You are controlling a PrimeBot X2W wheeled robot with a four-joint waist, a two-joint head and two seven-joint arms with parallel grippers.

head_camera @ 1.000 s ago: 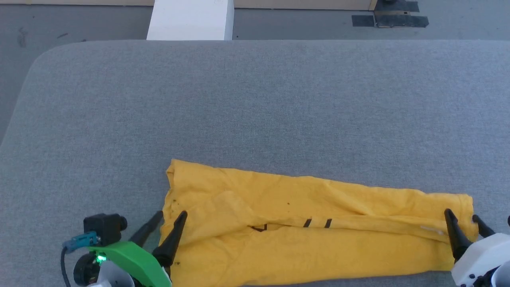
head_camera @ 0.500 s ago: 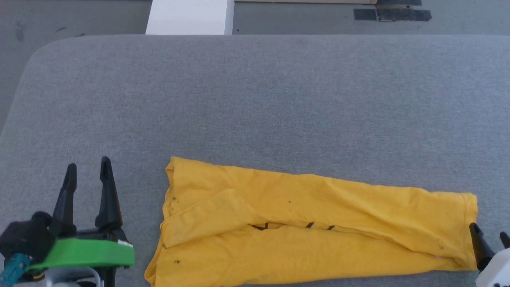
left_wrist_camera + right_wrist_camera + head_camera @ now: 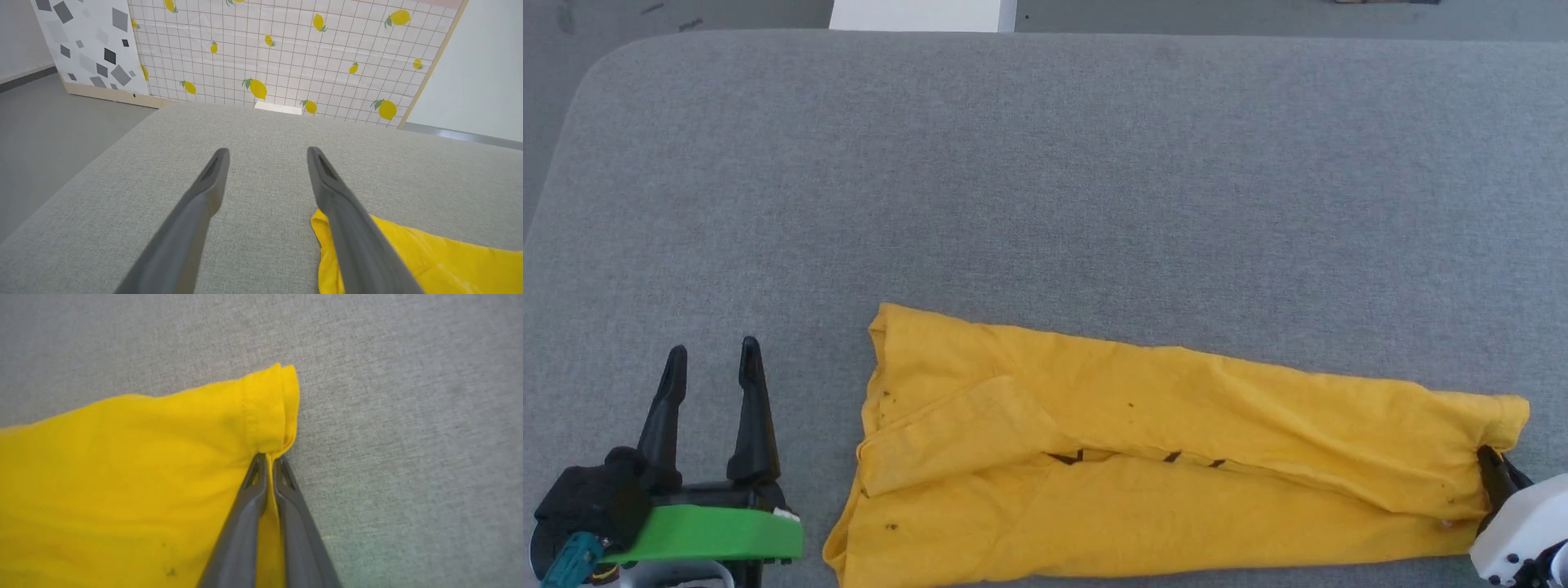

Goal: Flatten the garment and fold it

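garment | hem pinched in R claw | L claw apart, spread

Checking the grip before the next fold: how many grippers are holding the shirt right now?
1. The right gripper is pinched shut on the garment at its right-end hem. The left gripper stands open over the table, apart from the cloth.

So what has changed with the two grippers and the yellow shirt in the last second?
The left gripper drew away from the left end of the shirt toward the robot's left and is open, clear of the cloth. The right gripper, open around the right end before, has shut on that end. The shirt lies in the same place, folded lengthwise; only the view has shifted.
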